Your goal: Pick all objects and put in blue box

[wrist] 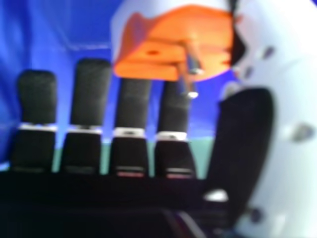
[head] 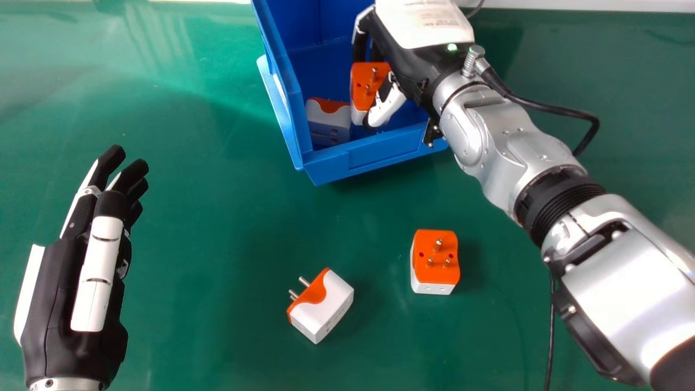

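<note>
In the upper middle of the head view, the right hand [head: 387,107] is inside the blue box [head: 374,155], holding an orange and white adapter [head: 361,87] between its thumb and fingers. The pins face up toward the camera. Whether this adapter touches the box floor, I cannot tell. Just beside it, toward the left of the frame, a second adapter [head: 329,126] lies in the box.

Two more are on the green counter [head: 206,201]: a third adapter [head: 435,259] right of centre in the lower half, pins up, and a fourth adapter [head: 326,304] at lower centre, its pins pointing to the upper left. The left hand [head: 46,304] is at lower left, fingers extended.
</note>
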Robot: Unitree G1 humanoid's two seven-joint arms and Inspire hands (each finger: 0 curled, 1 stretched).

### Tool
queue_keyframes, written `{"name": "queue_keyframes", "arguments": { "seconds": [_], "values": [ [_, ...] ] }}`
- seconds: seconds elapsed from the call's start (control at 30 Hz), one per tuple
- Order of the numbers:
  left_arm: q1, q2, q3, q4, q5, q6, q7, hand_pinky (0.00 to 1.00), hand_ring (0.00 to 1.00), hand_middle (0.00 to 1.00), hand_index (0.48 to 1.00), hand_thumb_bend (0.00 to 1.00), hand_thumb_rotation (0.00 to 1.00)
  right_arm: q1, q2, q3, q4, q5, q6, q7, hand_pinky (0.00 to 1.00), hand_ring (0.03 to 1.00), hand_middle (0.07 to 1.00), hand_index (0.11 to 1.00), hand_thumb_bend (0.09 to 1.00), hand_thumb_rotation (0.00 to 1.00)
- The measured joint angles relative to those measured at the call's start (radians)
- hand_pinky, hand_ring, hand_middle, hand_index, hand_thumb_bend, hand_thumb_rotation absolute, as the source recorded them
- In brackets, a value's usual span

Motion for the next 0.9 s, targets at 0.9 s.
{"name": "queue_keyframes", "arguments": {
  "seconds": [0.9],
  "values": [
    [0.023,-0.002,-0.002,-0.023,0.001,0.001,0.015,0.99,0.95,0.92,0.932,0.60,0.81,-0.013,-0.009,0.032,0.003,0.035,0.009,0.066,0.34,0.458,0.538,0.508,0.501,0.03]
  ]
}}
